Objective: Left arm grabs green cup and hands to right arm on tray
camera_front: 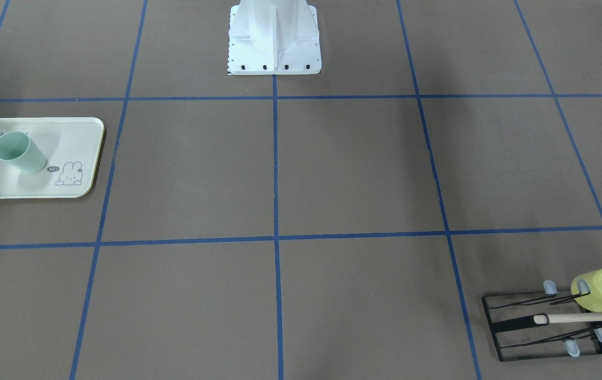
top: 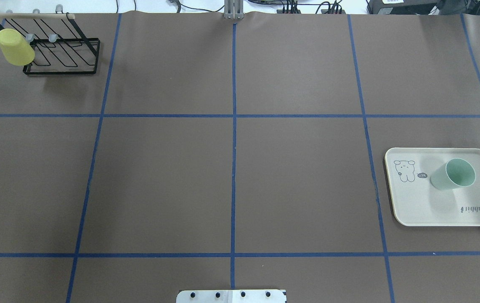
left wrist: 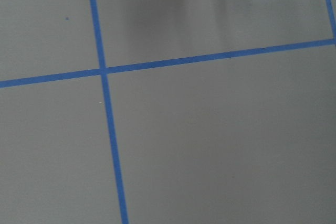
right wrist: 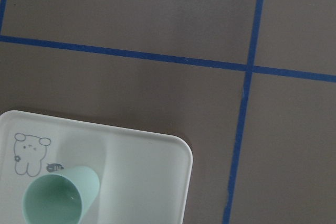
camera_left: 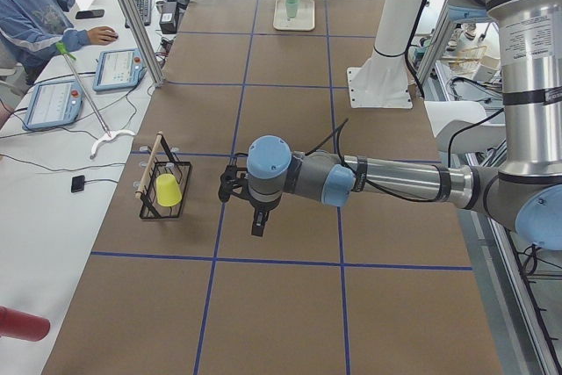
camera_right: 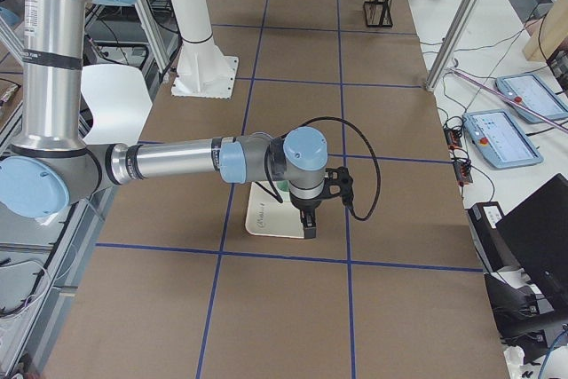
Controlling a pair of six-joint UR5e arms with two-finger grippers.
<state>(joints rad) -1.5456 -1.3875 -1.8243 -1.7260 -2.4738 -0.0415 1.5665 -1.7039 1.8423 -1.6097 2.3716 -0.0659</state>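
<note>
Front-facing view: you will find the green cup (camera_front: pixel 18 152) standing mouth-up on the tray (camera_front: pixel 87 132), beside the rabbit drawing, on the robot's right side. The yellow cup (camera_front: pixel 601 289) hangs on the black wire rack (camera_front: pixel 496 338) at the far opposite corner. A tip of the left gripper appears here at the right edge.

Overhead view: same layout. The cup's long axis is vertical and its base rests on the tray. No gripper is visible.

Left-end view: the left gripper (camera_left: pixel 260 224) hangs fingers-down over bare table near the rack, well apart from the cup. Its jaws are parted.

Right-end view: the right gripper (camera_right: pixel 309 230) hangs above the tray's near edge. Its jaws are parted, and the arm hides the cup.

Left wrist view: table, tape and a black edge at the top.

Right wrist view: the cup's mouth lies below, at lower left. Judgement: the right arm is much the nearer, and the cup looks already delivered.
</note>
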